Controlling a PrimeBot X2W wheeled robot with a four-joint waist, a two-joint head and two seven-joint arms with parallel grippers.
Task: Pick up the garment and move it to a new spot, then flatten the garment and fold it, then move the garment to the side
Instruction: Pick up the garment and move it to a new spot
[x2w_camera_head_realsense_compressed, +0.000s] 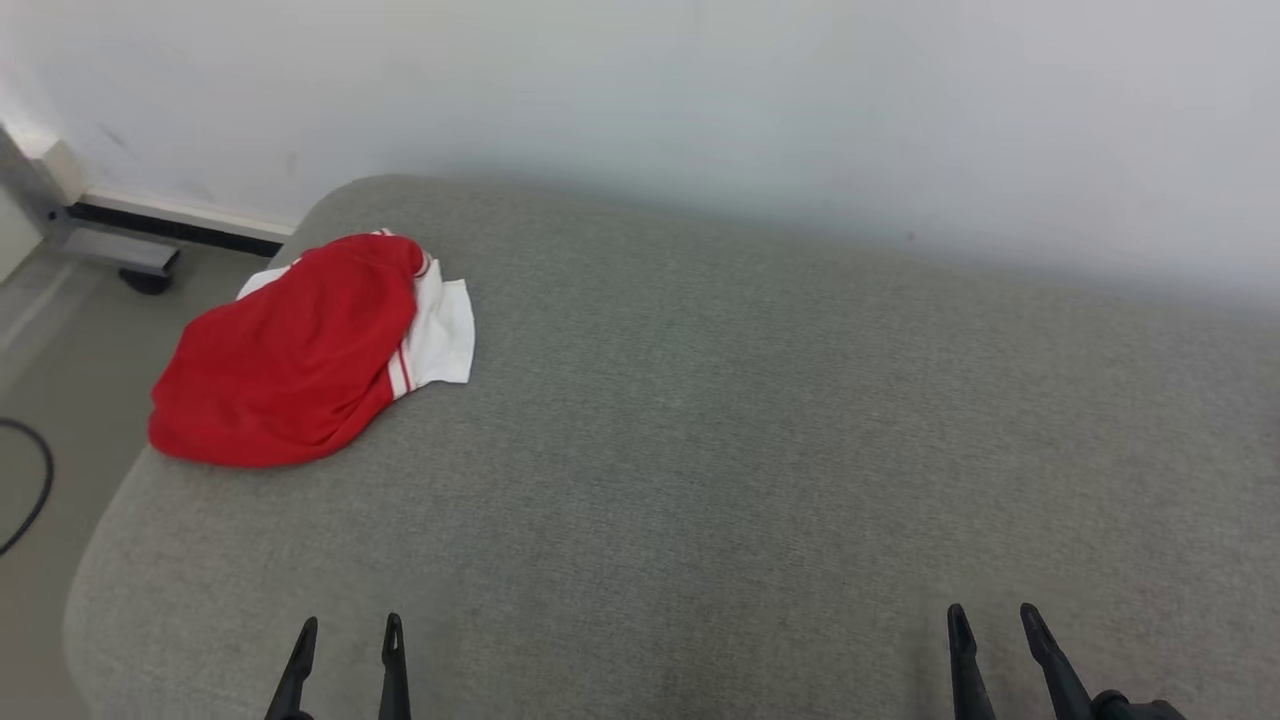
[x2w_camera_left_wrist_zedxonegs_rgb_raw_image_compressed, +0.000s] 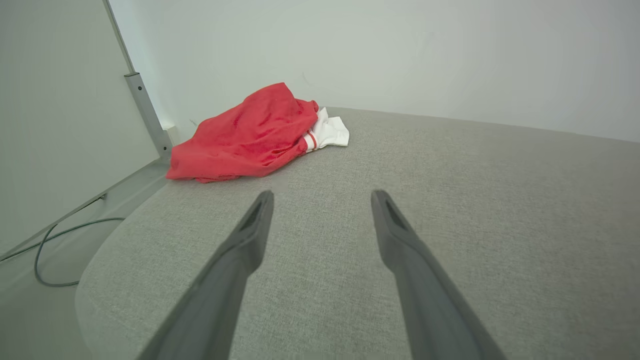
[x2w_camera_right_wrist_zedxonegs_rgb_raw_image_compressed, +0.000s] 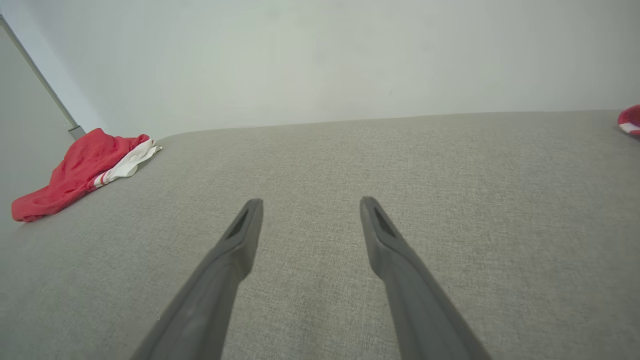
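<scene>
Garment (x2w_camera_head_realsense_compressed: 290, 360), red and white, is lying crumpled at the far left corner of the grey cushion (x2w_camera_head_realsense_compressed: 700, 450); I am seeing left tool (x2w_camera_head_realsense_compressed: 350, 625) and right tool (x2w_camera_head_realsense_compressed: 990, 612) released, empty.

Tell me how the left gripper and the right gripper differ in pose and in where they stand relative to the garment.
The left gripper sits on the same side of the grey cushion as the garment; the right gripper sits on the opposite side. From its wrist view, the left gripper faces the garment nearly head-on; the right gripper sees it far off to one side. Both are open, empty and clear of the garment.
</scene>
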